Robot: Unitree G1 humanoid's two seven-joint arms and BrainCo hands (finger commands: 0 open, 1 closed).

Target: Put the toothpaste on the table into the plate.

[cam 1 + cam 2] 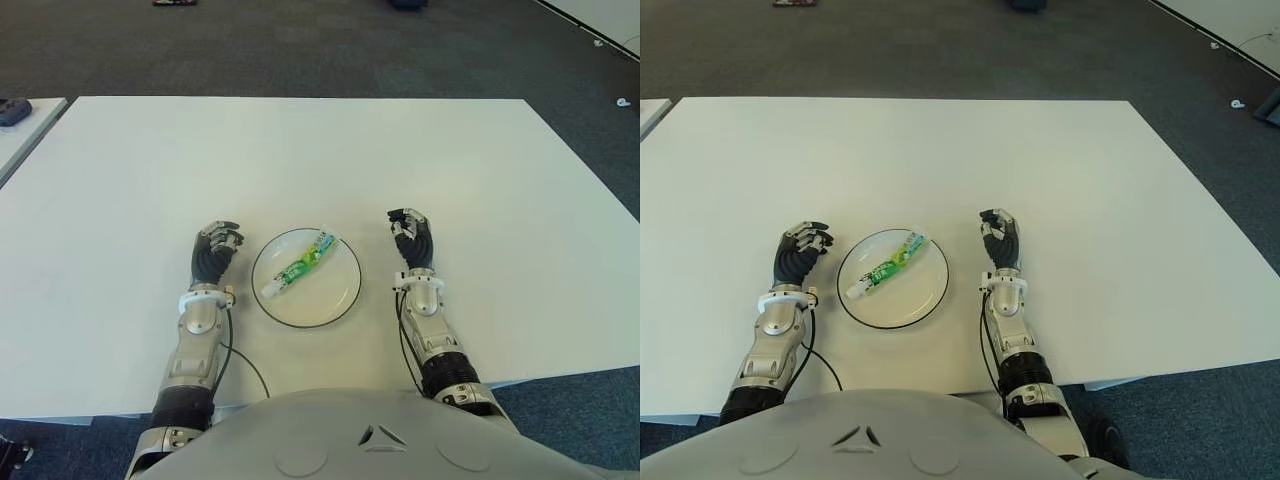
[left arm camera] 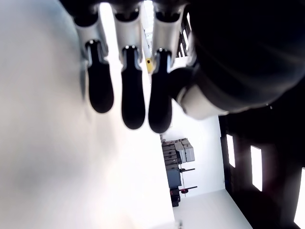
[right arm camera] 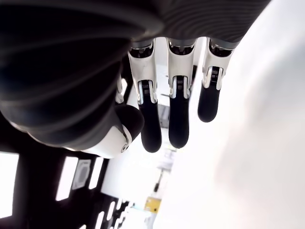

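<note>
The toothpaste (image 1: 304,263) is found lying inside the plate (image 1: 343,294), set diagonally across the dish with its white cap end toward the near rim on the left-hand side and its flat tail at the far rim. The plate stands on the white table (image 1: 480,170), between the two hands.

The left hand (image 1: 214,250) is seen just beside the plate, on its left; its fingers (image 2: 133,95) are relaxed, slightly curved, and nothing is held between them. The right hand (image 1: 412,240) is seen just beside the plate on the opposite side; its fingers (image 3: 177,114) hang loosely extended and are likewise empty. The tube lies apart from the fingertips of both hands, inward of each thumb.

The placement is judged to be complete; the step in hand is judged to be the release and withdrawal. For this step to be done well, the following is advised:

- The fingers are to be kept slack, so that neither the tube nor the plate rim is caught.
- Each hand is to be drawn outward, away from the plate, not across it.
- The tail of the tube reaches the far rim; any knock on the plate could roll the tube out, so contact with the rim is to be avoided.
</note>
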